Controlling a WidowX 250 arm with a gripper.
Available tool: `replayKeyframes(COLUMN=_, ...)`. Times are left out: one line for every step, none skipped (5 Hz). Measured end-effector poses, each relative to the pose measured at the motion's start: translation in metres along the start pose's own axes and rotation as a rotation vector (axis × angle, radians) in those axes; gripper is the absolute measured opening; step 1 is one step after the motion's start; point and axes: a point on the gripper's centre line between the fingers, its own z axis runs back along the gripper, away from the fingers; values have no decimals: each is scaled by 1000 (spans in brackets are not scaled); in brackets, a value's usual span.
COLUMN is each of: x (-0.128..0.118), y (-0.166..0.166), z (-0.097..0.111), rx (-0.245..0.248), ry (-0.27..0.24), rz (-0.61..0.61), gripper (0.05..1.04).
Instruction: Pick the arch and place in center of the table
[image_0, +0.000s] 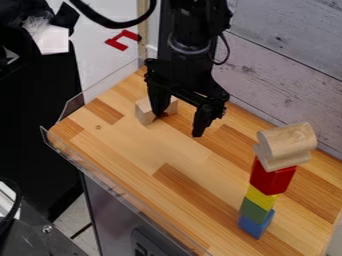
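- Camera view: the black 2-finger gripper (178, 124) hangs with its fingers wide apart, holding nothing I can see.
- 1 finger overlaps the pale wooden arch (143, 113) near the rear of the wooden table (127, 145), probably positioned for grasping.
- The blue-green-yellow-red tower (268, 179), topped with bare wood, stands well apart; bumping it could topple it.

A butcher-block table (133, 146) of smooth, lightly glossy wood holds blocks with a matt wood-grain finish (292, 142), near rough-grained, painted wood boards (282, 67).
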Motion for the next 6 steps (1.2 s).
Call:
replayKeyframes(x=-5, y=0, z=-6, rx=0, ry=28, rz=3, gripper=999)
replayKeyframes(x=-7, y=13, z=-11, rx=-40, ry=19, rz=-8, gripper=999)
replayKeyframes(x=-2, y=29, z=-11, rx=-90, ry=-17, rz=0, gripper=999)
replayKeyframes(x=10, y=46, z=-4, rx=-93, ry=-67, rz=-14, gripper=999)
replayKeyframes(x=24, y=56, z=-3, rx=-58, ry=-44, rz=-74, gripper=999)
replayKeyframes(x=38, y=65, z=-10, rx=-26, ry=41, rz=-123, gripper=999)
